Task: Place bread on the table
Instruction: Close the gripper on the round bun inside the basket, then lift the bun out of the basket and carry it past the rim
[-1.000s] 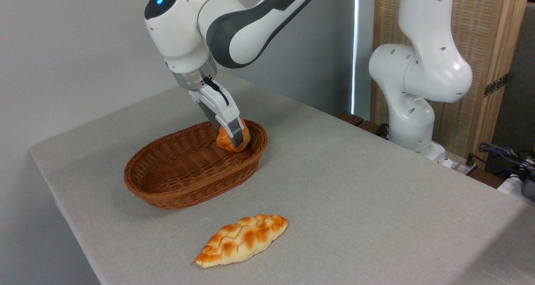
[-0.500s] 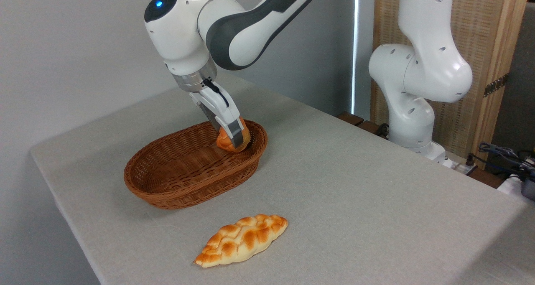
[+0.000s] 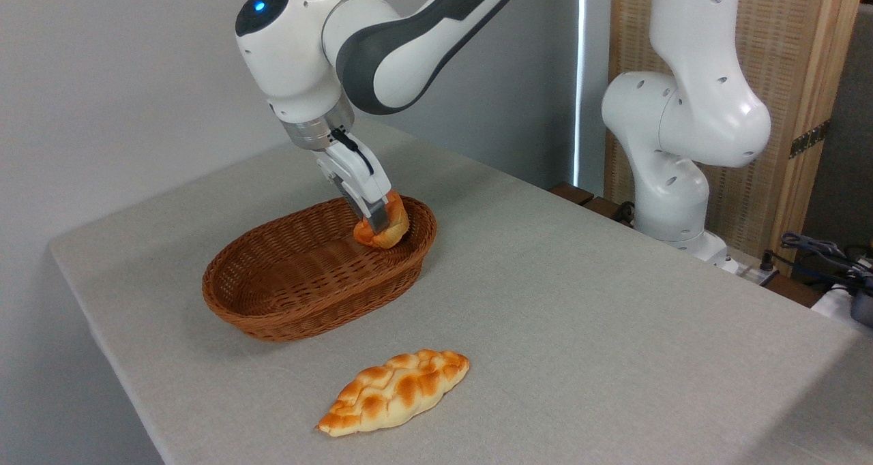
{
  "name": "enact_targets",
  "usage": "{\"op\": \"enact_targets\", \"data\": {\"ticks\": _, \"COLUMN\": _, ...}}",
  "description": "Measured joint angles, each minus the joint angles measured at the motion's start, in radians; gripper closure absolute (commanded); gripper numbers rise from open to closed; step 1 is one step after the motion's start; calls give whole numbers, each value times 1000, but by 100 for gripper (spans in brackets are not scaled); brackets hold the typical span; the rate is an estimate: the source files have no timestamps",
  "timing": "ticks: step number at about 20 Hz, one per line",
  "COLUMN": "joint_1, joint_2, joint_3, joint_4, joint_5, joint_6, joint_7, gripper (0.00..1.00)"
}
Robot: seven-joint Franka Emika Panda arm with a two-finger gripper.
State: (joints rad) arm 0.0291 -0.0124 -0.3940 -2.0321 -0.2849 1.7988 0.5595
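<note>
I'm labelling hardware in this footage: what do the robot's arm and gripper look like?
The arm has glossy white rounded shells with dark grey joint bands and a blue light on one joint cap. A silver metal ring leads to the gripper, which has a white body, a short black cable and slim grey fingers.

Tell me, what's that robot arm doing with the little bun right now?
Gripper shut on bun, at the wicker basket's right end. Bun not yet on table. Braided loaf lies nearer the front, clear of it.
</note>
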Motion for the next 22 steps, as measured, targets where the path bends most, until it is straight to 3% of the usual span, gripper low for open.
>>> {"op": "enact_targets", "data": {"ticks": 4, "joint_1": 3, "joint_2": -2, "joint_3": 14, "joint_4": 58, "joint_5": 0, "joint_6": 13, "joint_7": 0, "gripper": 74}}
{"op": "enact_targets", "data": {"ticks": 12, "joint_1": 9, "joint_2": -6, "joint_3": 106, "joint_4": 185, "joint_5": 3, "joint_6": 11, "joint_7": 3, "gripper": 72}}
{"op": "enact_targets", "data": {"ticks": 15, "joint_1": 10, "joint_2": -11, "joint_3": 140, "joint_4": 205, "joint_5": 83, "joint_6": -28, "joint_7": 23, "gripper": 71}}
{"op": "enact_targets", "data": {"ticks": 18, "joint_1": 19, "joint_2": -42, "joint_3": 187, "joint_4": 214, "joint_5": 180, "joint_6": -134, "joint_7": 151, "gripper": 69}}
{"op": "enact_targets", "data": {"ticks": 22, "joint_1": 30, "joint_2": -73, "joint_3": 288, "joint_4": 212, "joint_5": 199, "joint_6": -195, "joint_7": 304, "gripper": 64}}
